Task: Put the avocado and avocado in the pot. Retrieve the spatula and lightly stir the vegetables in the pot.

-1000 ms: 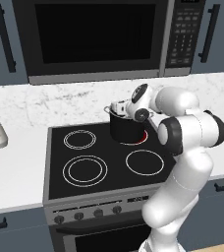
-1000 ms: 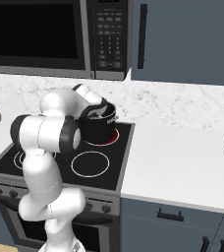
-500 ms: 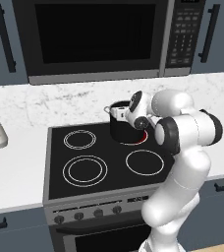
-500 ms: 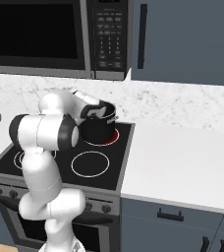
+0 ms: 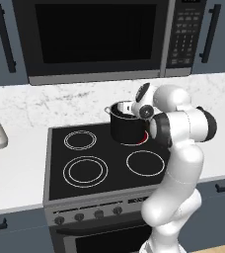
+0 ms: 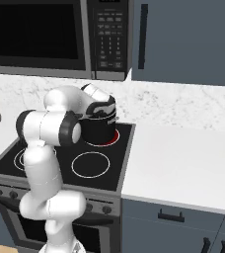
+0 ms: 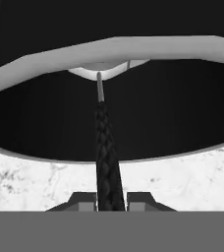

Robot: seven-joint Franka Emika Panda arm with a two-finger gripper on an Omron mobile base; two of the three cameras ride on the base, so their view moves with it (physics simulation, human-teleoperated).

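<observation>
The gripper [image 7: 111, 202] is clamped on the dark braided handle of the spatula [image 7: 106, 147], its two finger tips pressed against either side. Straight ahead of the fingers, the handle runs over the light rim and into the pot [image 7: 133, 113], thinning to a grey shank that ends in a pale blade at the far inner wall. From the base cameras the hand reaches over the pot [image 5: 125, 126], which stands on the red-glowing back burner [image 6: 110, 140] of the stove [image 5: 60, 183].
</observation>
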